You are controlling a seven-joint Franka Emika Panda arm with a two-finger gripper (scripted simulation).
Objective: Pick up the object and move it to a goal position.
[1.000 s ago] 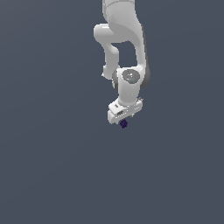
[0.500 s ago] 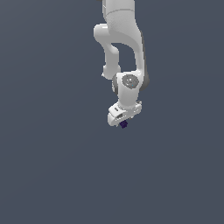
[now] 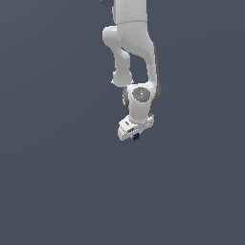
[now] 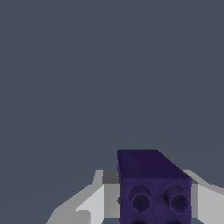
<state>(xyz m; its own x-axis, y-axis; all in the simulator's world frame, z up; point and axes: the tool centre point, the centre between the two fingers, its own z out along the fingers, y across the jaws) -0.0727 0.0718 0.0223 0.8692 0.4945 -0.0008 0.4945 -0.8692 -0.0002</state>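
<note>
Object and rig, largest first.
Arm (image 3: 131,43): white, reaching down from the top edge of the exterior view.
Gripper (image 3: 134,135): fingers (image 4: 92,202) closed narrow on the block's sides.
Block (image 4: 153,188): dark purple, round studs on one face; clamped between the fingers.

Block (image 4: 154,188) clamped between gripper (image 3: 136,137) fingers (image 4: 94,201), directly under wrist, arm overhead, nothing nearby.

No readable text, labels or numbers anywhere
</note>
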